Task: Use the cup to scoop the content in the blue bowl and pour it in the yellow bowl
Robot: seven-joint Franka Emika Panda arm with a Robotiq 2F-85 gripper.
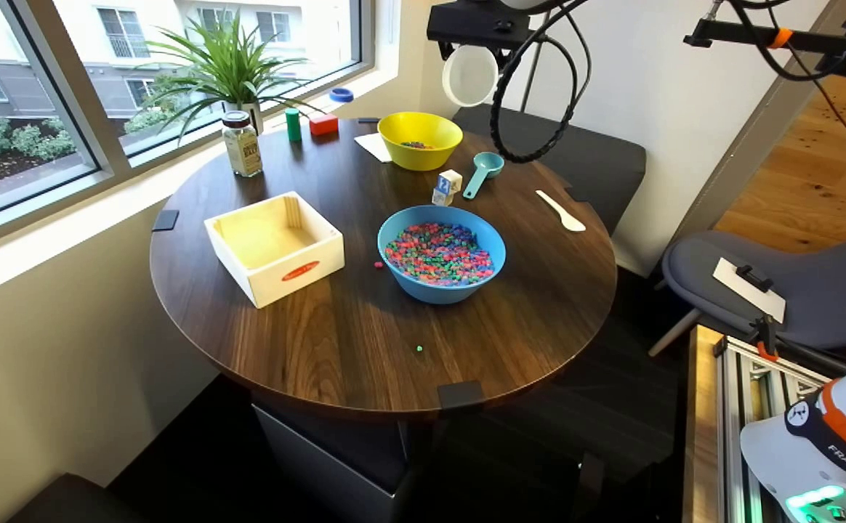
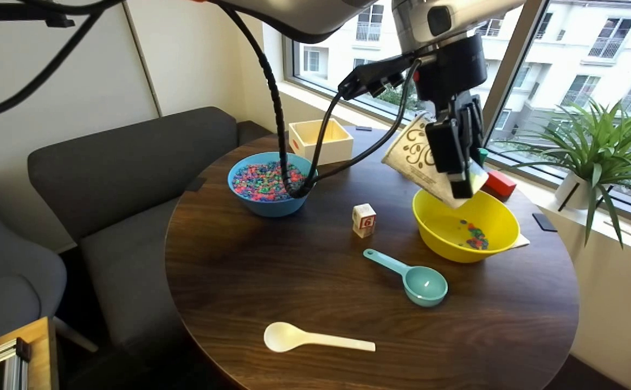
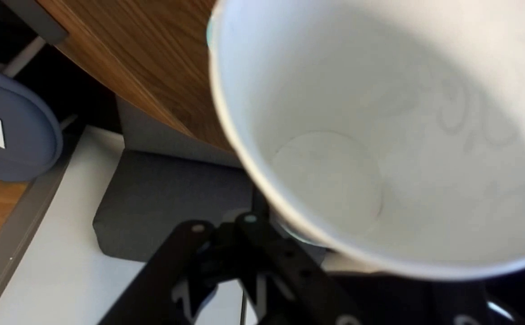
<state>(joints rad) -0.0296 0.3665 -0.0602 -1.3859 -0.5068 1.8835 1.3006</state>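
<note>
Cup (image 2: 421, 162) and gripper (image 2: 466, 172) hang above the table (image 1: 321, 349) by the yellow bowl (image 2: 440, 244), the cup tilted well off upright. We see the fingers closed on it; how wide the gap between them is, we cannot tell. In an exterior view its brown print faces us and its lower end overlaps the yellow bowl's far side; in an exterior view we get only a pale round end of the cup (image 1: 470, 75), with a gap between it and the yellow bowl (image 1: 423, 160). The wrist view lets us look in at the mouth, past the rim to a round white floor.

Both exterior views give us the content (image 1: 437, 254), heaped wide in the blue bowl (image 1: 437, 292), and a small patch of bits (image 2: 477, 238) in the yellow bowl. A black cable (image 2: 277, 103) crosses before the blue bowl in an exterior view.

The widest room we see on the table runs from the blue bowl to the edge nearest the camera, one green bit (image 1: 419, 349) lying there. A wooden box (image 1: 278, 287) stands apart from the blue bowl, printed toy blocks (image 1: 443, 190) sit between the two bowls, and a light-blue scoop (image 2: 425, 287) lies near the yellow one. We find a white spoon (image 2: 318, 339) close to the table's edge, and in the wrist view a dark bench (image 3: 168, 194) beyond the tabletop.
</note>
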